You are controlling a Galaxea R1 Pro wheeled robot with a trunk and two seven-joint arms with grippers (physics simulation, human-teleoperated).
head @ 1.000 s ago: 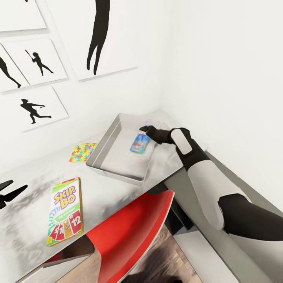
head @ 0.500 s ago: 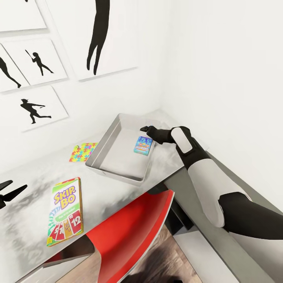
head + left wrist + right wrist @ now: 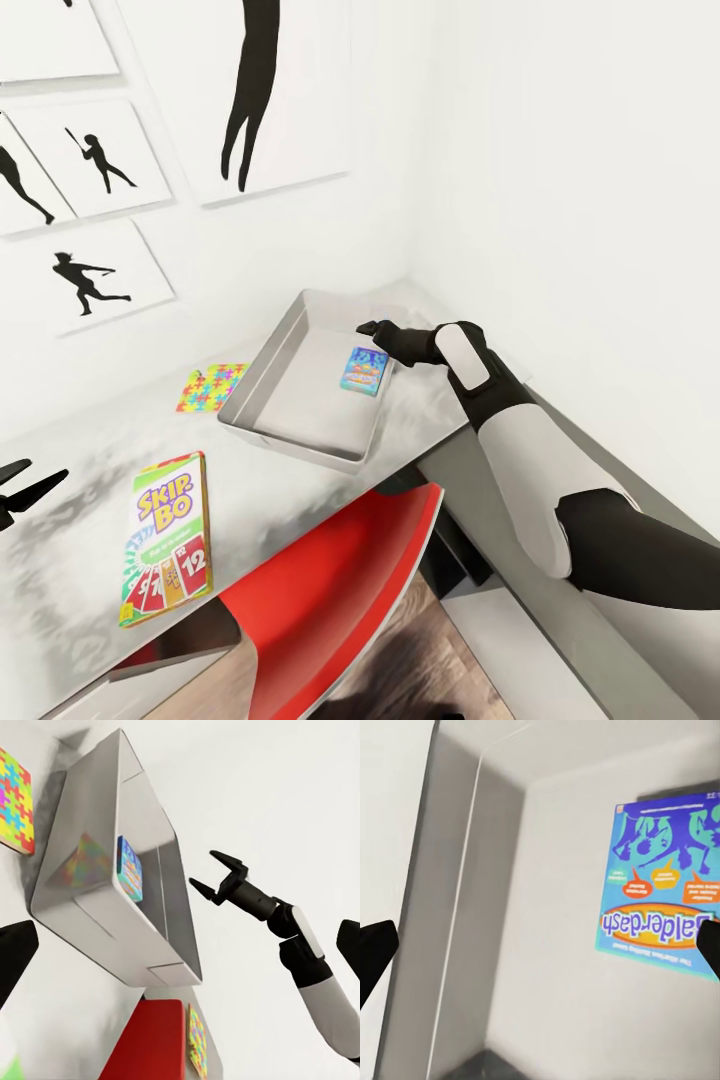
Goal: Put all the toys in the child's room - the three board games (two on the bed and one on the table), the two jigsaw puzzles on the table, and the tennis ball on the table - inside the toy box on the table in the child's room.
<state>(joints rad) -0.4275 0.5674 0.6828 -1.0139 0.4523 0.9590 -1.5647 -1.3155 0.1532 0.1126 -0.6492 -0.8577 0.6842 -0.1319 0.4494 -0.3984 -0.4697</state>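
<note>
Could bump the Balderdash game (image 3: 364, 370) in the toy box (image 3: 262, 368), mid-frame, with spread right fingers (image 3: 215, 857) hovering close.

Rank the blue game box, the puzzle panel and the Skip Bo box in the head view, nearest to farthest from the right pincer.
From the right pincer:
1. Blue game box, inside the toy box, just below it.
2. Puzzle panel, on the table beside the bin, toward the wall.
3. Skip Bo box, near the table's front edge.
</note>
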